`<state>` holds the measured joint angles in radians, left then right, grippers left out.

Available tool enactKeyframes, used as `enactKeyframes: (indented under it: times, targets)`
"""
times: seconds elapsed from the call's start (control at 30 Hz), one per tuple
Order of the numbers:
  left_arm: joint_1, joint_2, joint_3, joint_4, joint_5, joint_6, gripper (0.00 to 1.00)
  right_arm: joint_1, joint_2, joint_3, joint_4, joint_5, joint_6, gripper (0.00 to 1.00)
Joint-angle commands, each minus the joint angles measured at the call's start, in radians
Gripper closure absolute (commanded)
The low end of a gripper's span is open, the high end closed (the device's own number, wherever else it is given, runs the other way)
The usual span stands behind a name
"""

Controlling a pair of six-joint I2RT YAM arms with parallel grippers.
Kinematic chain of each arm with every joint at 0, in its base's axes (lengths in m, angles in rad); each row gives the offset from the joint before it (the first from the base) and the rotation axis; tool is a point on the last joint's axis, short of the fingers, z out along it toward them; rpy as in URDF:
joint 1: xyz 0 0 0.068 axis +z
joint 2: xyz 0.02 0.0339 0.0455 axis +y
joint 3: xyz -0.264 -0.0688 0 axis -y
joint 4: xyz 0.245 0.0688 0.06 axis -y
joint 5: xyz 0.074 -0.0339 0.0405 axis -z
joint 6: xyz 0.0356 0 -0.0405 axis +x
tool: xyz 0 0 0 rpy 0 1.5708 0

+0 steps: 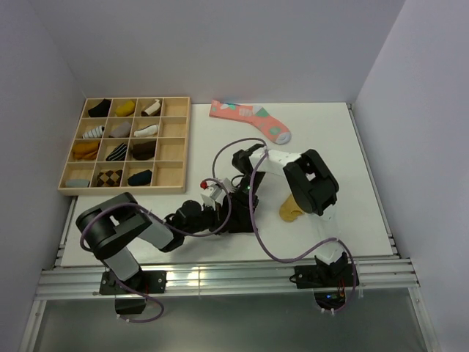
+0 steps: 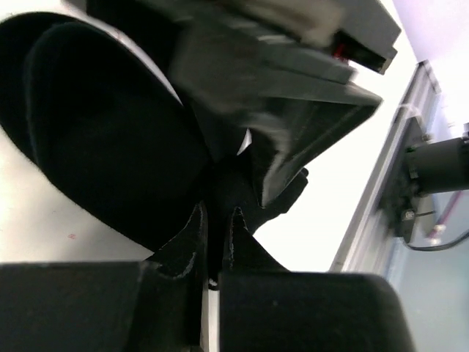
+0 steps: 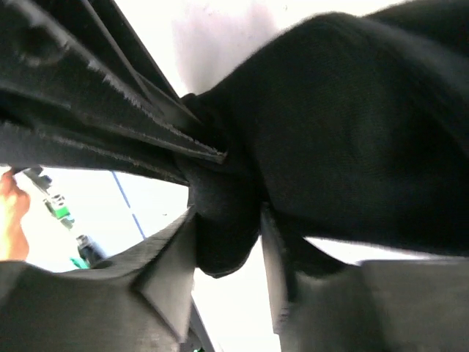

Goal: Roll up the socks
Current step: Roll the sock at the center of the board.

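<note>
The black sock [image 1: 236, 217] lies bunched at the table's near middle, between both grippers. My left gripper [image 1: 217, 209] reaches in from the left. In the left wrist view it [image 2: 218, 207] is shut on a thin fold of the black sock [image 2: 110, 147]. My right gripper [image 1: 238, 189] comes in from above and right. In the right wrist view its jaws [image 3: 227, 207] stand on both sides of a thick fold of the black sock [image 3: 352, 132] and touch it. The mustard sock [image 1: 291, 209] lies loose to the right, partly under the right arm.
A wooden tray [image 1: 173, 143] of rolled socks stands at the back left. A pink patterned sock [image 1: 249, 119] lies at the back middle. The right arm's body [image 2: 293, 81] crowds the left wrist view. The metal rail [image 1: 220, 279] runs along the near edge.
</note>
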<state>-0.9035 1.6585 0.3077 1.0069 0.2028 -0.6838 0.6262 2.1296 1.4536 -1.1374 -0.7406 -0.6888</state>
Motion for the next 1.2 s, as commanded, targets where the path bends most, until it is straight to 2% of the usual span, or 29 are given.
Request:
enactKeyframes:
  times: [0.0,0.17,0.23,0.33,0.53,0.6,0.73,0.87,1.0,1.17]
  targets:
    - [-0.006,0.067,-0.051,0.085,0.067,-0.094,1.0,-0.017,-0.111,-0.048,0.137,0.059,0.009,0.52]
    - [0.017,0.174,-0.076,0.188,0.127,-0.186,1.0,-0.051,-0.319,-0.154,0.26,0.079,0.025,0.48]
    - [0.041,0.202,-0.087,0.235,0.165,-0.267,1.0,-0.078,-0.415,-0.209,0.304,0.076,0.011,0.48]
    - [0.078,0.202,-0.088,0.234,0.223,-0.327,1.0,-0.082,-0.557,-0.316,0.384,0.096,-0.032,0.46]
    - [0.115,0.156,-0.006,-0.069,0.294,-0.399,1.0,-0.071,-0.758,-0.481,0.415,0.093,-0.185,0.44]
    - [0.124,0.182,0.028,-0.103,0.32,-0.431,1.0,-0.059,-0.812,-0.539,0.439,0.101,-0.219,0.43]
    - [0.138,0.256,0.034,-0.079,0.377,-0.502,1.0,0.016,-0.882,-0.63,0.513,0.151,-0.213,0.42]
    - [0.147,0.293,0.028,-0.059,0.391,-0.531,1.0,0.142,-0.936,-0.723,0.62,0.233,-0.189,0.39]
    - [0.147,0.294,0.037,-0.077,0.397,-0.536,1.0,0.248,-0.91,-0.779,0.714,0.322,-0.175,0.37]
    - [0.147,0.274,0.031,-0.082,0.403,-0.536,1.0,0.305,-0.858,-0.797,0.789,0.403,-0.166,0.37]
